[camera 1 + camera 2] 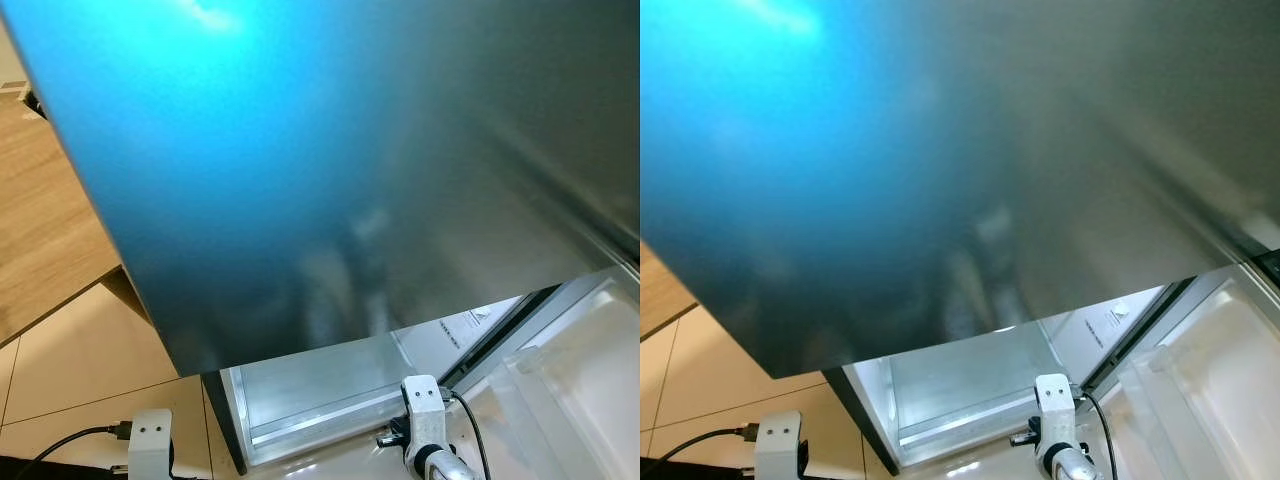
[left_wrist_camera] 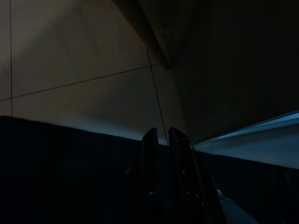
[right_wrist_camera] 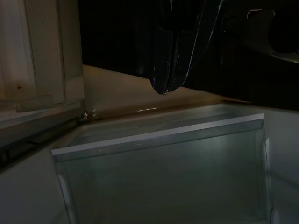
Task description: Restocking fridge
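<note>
A steel fridge door [image 1: 330, 170] with a blue sheen hangs very close in front of me. Under its lower edge I see into the open fridge, where a clear glass shelf [image 1: 320, 385] sits with nothing on it that I can make out. My right arm [image 1: 428, 425] reaches in from below, just in front of that shelf. In the right wrist view my right gripper [image 3: 163, 89] is shut and holds nothing, its tips hanging over the shelf's rim [image 3: 154, 135]. My left gripper [image 2: 161, 135] is slightly open, held low and dark over the floor tiles [image 2: 70, 51].
A white fridge door shelf [image 1: 585, 370] stands open at the lower right. Beige floor tiles [image 1: 80, 350] and a wooden tabletop [image 1: 45, 210] lie to the left. A black cable [image 1: 60, 445] runs to my left wrist [image 1: 150, 440].
</note>
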You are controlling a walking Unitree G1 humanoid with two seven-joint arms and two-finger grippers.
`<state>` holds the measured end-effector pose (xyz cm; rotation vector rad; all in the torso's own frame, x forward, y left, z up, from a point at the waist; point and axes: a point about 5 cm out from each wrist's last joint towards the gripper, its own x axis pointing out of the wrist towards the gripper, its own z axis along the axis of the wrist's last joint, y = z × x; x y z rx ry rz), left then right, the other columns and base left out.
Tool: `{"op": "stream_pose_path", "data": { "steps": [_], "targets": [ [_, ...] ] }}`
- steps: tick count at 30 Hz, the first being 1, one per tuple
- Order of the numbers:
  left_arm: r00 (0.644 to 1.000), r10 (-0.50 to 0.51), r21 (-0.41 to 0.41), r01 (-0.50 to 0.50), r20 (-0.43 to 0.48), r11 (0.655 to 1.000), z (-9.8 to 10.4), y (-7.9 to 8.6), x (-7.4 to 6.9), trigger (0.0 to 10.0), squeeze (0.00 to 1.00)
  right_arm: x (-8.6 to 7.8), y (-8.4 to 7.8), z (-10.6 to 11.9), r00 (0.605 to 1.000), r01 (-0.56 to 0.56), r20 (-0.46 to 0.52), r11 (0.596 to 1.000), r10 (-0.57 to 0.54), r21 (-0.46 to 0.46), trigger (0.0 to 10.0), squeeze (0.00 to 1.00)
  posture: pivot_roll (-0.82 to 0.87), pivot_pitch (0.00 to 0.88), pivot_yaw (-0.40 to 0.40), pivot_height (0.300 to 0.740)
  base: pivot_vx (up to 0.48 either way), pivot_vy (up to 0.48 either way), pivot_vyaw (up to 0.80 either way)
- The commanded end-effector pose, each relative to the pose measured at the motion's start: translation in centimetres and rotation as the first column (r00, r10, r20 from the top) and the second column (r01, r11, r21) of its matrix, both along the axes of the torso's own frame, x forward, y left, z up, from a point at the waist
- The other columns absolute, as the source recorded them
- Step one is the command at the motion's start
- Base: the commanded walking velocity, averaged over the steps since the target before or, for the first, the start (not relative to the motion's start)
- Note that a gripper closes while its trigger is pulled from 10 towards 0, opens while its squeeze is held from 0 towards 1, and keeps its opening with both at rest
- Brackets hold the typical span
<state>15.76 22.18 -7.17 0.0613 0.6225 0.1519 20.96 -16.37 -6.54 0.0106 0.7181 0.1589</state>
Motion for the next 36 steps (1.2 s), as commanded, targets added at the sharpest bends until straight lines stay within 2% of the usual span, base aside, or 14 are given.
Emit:
{"op": "stream_pose_path", "data": {
  "steps": [1, 36],
  "targets": [
    [1.000, 0.000, -0.018, 0.000, -0.020, 1.000, -0.4, -0.5, -0.7, 10.0, 0.00, -0.5, -0.3, -0.3, 1.000, 0.004, -0.023, 1.000, -0.005, -0.009, 10.0, 0.00, -0.05, 0.066, -0.041, 0.740, -0.255, 0.000, 0.00],
    [1.000, -0.020, -0.028, 0.020, 0.008, 0.999, -0.3, -1.5, -0.3, 10.0, 0.00, -0.5, -0.4, -0.3, 0.999, -0.017, -0.029, 0.999, 0.016, -0.029, 10.0, 0.00, -0.07, 0.072, -0.051, 0.740, -0.293, 0.000, 0.00]
  ]
}}
